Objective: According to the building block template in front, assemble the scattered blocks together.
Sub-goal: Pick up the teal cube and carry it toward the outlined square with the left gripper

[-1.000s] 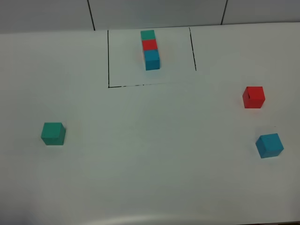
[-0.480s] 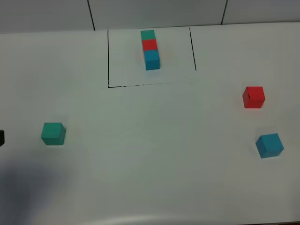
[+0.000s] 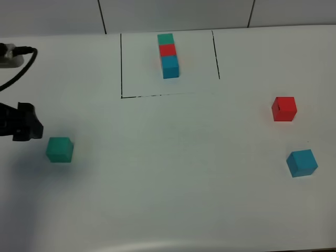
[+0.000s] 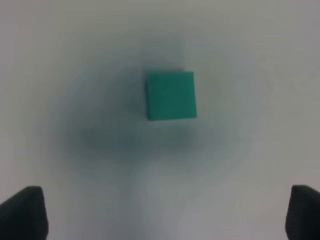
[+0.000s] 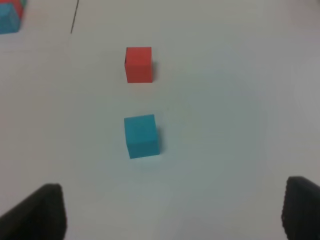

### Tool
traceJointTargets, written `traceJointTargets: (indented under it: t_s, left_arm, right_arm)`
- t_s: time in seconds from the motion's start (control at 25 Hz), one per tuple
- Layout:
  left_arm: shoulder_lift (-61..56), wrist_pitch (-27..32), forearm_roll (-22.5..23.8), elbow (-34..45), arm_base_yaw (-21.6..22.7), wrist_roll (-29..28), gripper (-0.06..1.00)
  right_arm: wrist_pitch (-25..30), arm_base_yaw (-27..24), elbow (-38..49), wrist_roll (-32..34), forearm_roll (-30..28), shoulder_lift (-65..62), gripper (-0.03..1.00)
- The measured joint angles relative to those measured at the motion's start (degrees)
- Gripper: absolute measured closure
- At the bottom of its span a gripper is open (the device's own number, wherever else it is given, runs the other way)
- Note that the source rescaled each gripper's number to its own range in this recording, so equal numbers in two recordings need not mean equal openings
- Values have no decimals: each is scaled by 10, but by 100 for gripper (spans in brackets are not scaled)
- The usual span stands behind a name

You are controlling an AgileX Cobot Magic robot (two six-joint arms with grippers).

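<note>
The template row [image 3: 168, 55] of teal-green, red and blue cubes lies inside the black drawn frame at the table's far middle. The loose teal-green cube [image 3: 59, 149] sits at the left; in the left wrist view [image 4: 171, 95] it lies ahead of the fingers. My left gripper [image 3: 23, 128] is open and empty, hovering just left of and apart from that cube; its midpoint shows in the left wrist view [image 4: 164, 217]. The loose red cube [image 3: 284, 108] and blue cube [image 3: 302, 163] sit at the right. My right gripper [image 5: 170, 212] is open and empty, short of the blue cube [image 5: 142, 136] and red cube [image 5: 139, 64].
The white table [image 3: 173, 173] carries only the cubes and the black frame lines [image 3: 121, 63]. A white part with a black cable [image 3: 16, 55] of the left arm hangs over the far left. A corner of the template row [image 5: 9, 15] shows in the right wrist view.
My left arm has come into view from the left edge and now hovers beside the teal-green cube, casting a shadow around it. No cube has moved.
</note>
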Motion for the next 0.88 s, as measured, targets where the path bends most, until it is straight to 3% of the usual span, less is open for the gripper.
traceJointTargets:
  t_s: [0.2, 0.56, 0.88]
  left_arm:
    - [85, -19, 1, -27, -36, 0, -5]
    - [201, -46, 67, -36, -37, -91, -5]
    - [264, -93, 69, -36, -37, -107, -5]
  right_arm:
    - [0, 0, 0, 0, 0, 0, 4]
    - [0, 0, 0, 0, 0, 0, 4]
    - [0, 0, 0, 0, 0, 0, 4]
